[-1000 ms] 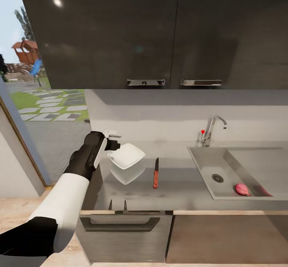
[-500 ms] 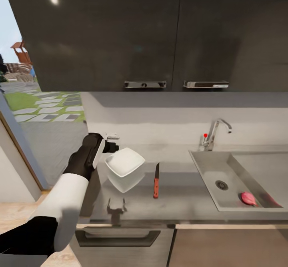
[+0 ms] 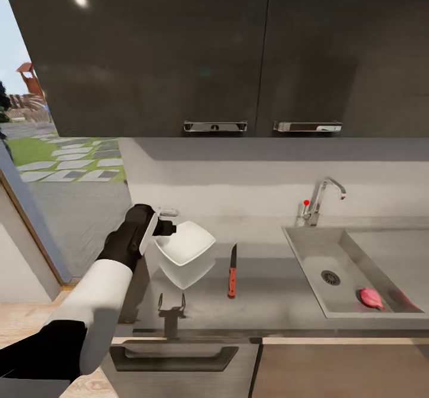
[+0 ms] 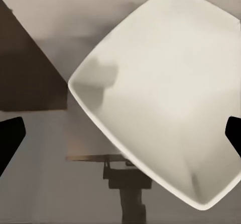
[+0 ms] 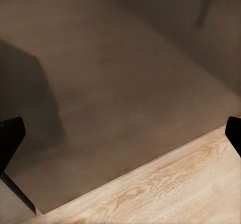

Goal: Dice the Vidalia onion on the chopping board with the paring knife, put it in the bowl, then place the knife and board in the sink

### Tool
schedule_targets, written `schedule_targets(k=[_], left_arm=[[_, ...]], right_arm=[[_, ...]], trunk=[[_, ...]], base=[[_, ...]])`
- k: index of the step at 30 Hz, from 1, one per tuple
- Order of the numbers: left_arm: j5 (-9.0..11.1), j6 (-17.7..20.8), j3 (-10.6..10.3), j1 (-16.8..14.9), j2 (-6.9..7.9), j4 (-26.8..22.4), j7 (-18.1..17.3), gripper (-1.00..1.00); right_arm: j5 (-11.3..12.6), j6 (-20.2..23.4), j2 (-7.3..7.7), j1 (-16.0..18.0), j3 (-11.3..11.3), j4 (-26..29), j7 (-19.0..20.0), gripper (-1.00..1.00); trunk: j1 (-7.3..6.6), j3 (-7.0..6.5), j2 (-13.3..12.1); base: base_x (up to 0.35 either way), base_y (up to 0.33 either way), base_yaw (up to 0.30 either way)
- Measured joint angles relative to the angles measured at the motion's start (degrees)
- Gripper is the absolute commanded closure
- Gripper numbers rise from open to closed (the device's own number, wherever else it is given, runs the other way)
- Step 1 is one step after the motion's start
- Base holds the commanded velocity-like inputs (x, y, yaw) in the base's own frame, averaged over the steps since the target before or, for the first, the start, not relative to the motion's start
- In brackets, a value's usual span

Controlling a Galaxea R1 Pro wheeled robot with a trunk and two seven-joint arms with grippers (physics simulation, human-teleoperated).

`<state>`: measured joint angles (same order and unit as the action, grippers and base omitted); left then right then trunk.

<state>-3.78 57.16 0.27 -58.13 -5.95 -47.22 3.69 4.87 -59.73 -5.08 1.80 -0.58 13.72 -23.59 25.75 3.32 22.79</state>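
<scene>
The white bowl sits on the glossy grey countertop, its reflection right beneath it. My left gripper is at the bowl's left rim, fingers spread open; in the left wrist view the bowl lies just beyond the left gripper. The paring knife, red-orange handle toward me, lies to the right of the bowl. The pinkish Vidalia onion rests in the sink near its front right corner. My right gripper hangs open over wooden floor. The chopping board is out of view.
Dark wall cabinets hang low over the counter. A chrome tap with a red knob stands behind the sink. A drawer with a long handle is below the counter. An open doorway to a garden lies left.
The head view has shifted, so the whole scene sits slightly differently. My left gripper has come down a little, closer to the bowl's left rim. Knife and onion stay put.
</scene>
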Motion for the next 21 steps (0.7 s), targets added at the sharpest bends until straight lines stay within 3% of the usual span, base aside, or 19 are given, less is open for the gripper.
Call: schedule_targets(k=[5,9,12,21], left_arm=[[-0.02,-0.01,0.81,0.0,0.42,0.65,0.01,-1.0],[-0.03,-0.06,3.26,0.0,0.62,0.81,-0.02,-1.0],[-0.01,-0.07,3.99,0.0,0.65,0.85,-0.03,-1.0],[0.0,-0.08,4.24,0.0,0.59,0.85,-0.03,-1.0]], right_arm=[[0.0,0.0,0.0,0.0,0.0,0.0,0.0,-1.0],[0.0,0.0,0.0,0.0,0.0,0.0,0.0,-1.0],[-0.01,0.0,-0.04,0.0,0.01,0.0,0.15,-1.0],[0.0,0.0,-0.09,0.0,0.0,0.0,0.58,-1.0]], trunk=[[0.0,0.0,0.0],[0.0,0.0,0.0],[0.0,0.01,0.0],[0.0,0.45,0.0]], base=[[0.0,0.0,0.0],[0.0,0.0,0.0],[0.0,0.0,0.0],[0.0,0.0,0.0]])
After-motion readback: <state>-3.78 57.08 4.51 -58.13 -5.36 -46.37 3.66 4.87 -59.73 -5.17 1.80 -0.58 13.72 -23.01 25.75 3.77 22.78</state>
